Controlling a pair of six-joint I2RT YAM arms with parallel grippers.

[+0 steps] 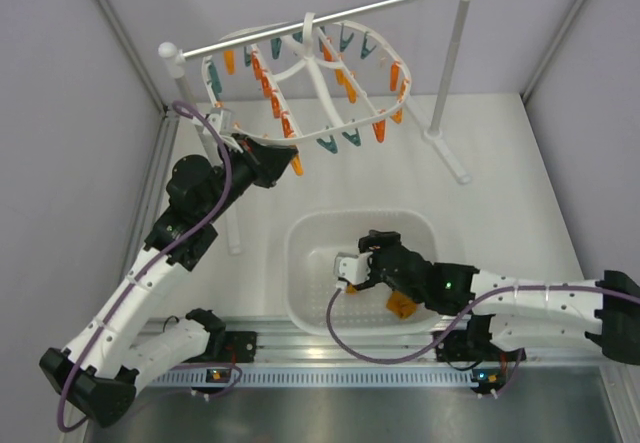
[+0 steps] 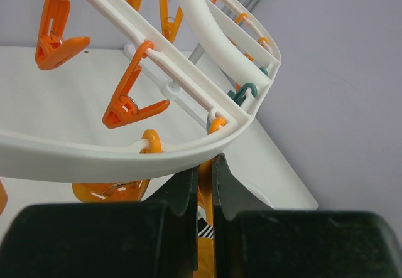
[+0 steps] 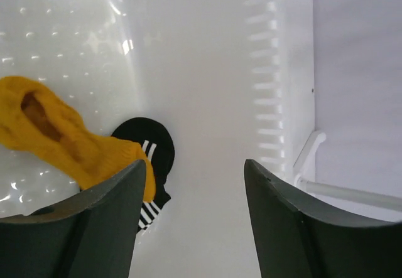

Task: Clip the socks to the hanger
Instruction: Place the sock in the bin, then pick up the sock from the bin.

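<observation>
With the left claw (image 2: 204, 184) clenched on an orange clothespin (image 2: 205, 240) under the hanger (image 2: 125, 155), the right claw (image 3: 195, 196) gapes over the basket (image 3: 276, 102) and should pinch only the mustard sock (image 3: 56, 133), not the striped sock (image 3: 154, 152) touching it.

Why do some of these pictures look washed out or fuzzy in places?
Right wrist view: the white basket is glary, nearly blown out, and the right claw has dark, soft-edged fingers. Left wrist view: the left claw and the clothespin it pinches are blurred and shadowed; the hanger beyond is sharper. Top view: even light, faint shadows, fairly crisp throughout.
</observation>
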